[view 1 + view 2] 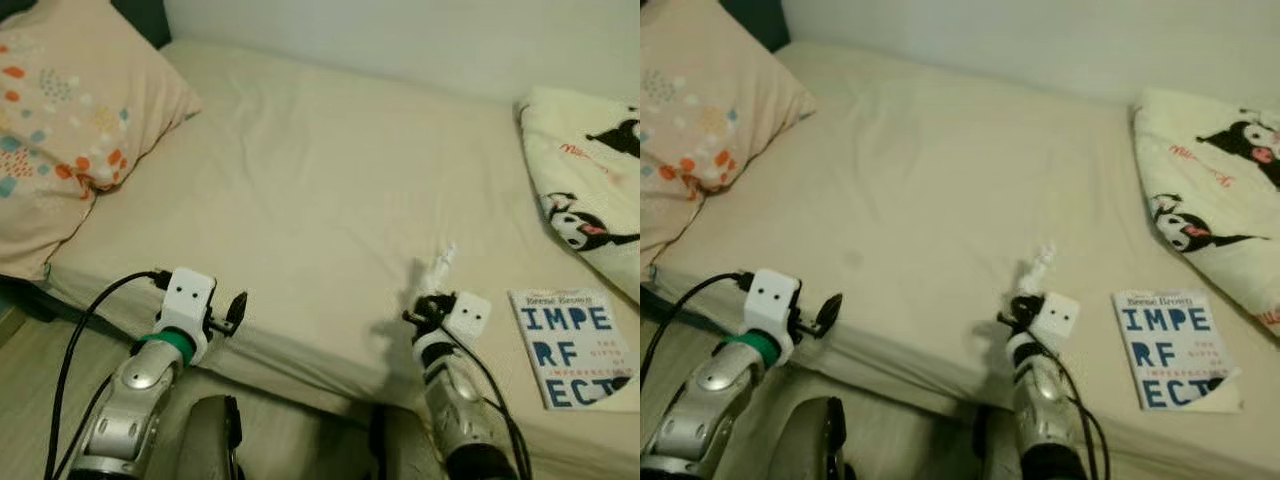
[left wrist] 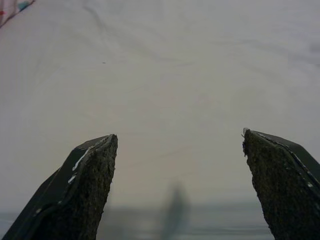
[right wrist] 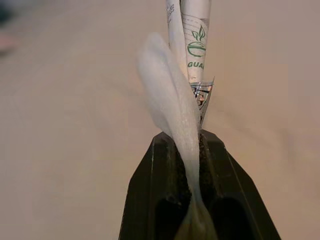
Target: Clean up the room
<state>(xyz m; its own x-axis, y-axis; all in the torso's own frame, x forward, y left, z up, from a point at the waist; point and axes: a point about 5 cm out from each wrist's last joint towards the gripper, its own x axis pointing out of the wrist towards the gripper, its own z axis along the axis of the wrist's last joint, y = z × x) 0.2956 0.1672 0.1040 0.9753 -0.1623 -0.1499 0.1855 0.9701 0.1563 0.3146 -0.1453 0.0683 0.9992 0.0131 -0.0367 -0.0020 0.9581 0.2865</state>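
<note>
Holding a crumpled white wrapper (image 3: pixel 186 85) with green print, the right gripper (image 1: pixel 437 285) has its fingers (image 3: pixel 155 200) pinched tight on the thin plastic, which sticks up from the tips above the bed (image 1: pixel 330 180) near its front edge. That piece of litter looks picked up but not yet thrown away, so this bit of the tidying seems about halfway through. A book (image 1: pixel 573 345) with large blue letters lies flat near the bed's front right corner, well apart from the wrapper, and probably needs putting away too. A cartoon-print blanket (image 1: pixel 590 170) is bunched along the right edge, and a patterned pillow (image 1: pixel 70 130) sits at the far left corner; apart from the book, the rest of the sheet is bare. The right arm reaches forward over the front edge, wrist raised. The left gripper (image 1: pixel 237 310) hangs just off the front edge, arm bent and low, its fingers (image 2: pixel 85 190) spread wide and holding nothing, pointed across the sheet.
</note>
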